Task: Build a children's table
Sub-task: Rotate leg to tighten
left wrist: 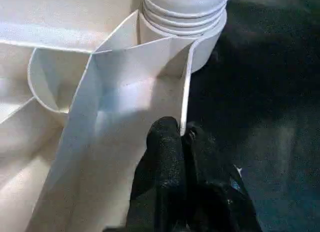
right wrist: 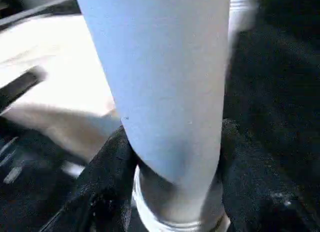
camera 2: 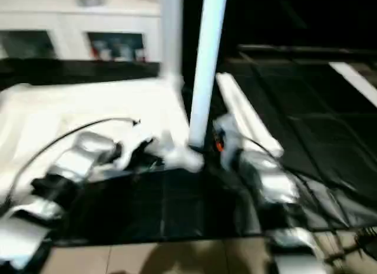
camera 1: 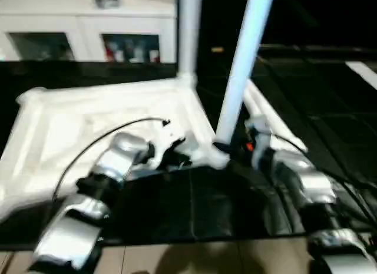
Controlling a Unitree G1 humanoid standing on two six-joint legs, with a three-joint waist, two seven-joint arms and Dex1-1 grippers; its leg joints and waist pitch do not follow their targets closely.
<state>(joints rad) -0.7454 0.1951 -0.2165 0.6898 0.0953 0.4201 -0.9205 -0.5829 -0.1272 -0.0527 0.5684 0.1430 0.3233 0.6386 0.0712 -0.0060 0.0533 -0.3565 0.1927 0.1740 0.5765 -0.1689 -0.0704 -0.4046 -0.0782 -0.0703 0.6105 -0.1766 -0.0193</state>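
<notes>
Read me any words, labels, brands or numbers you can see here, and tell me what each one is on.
No readable text.
Table: plain white, no label.
Legs: plain, no markings.
Cabinet: items behind its glass doors are too blurred to read.
Right gripper: a small orange spot near it, not legible as a sign.

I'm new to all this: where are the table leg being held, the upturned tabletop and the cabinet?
table leg (camera 1: 241, 62), left eye view, mid shaft.
tabletop (camera 1: 88, 121), left eye view, underside panel.
cabinet (camera 1: 82, 17), left eye view, front.
</notes>
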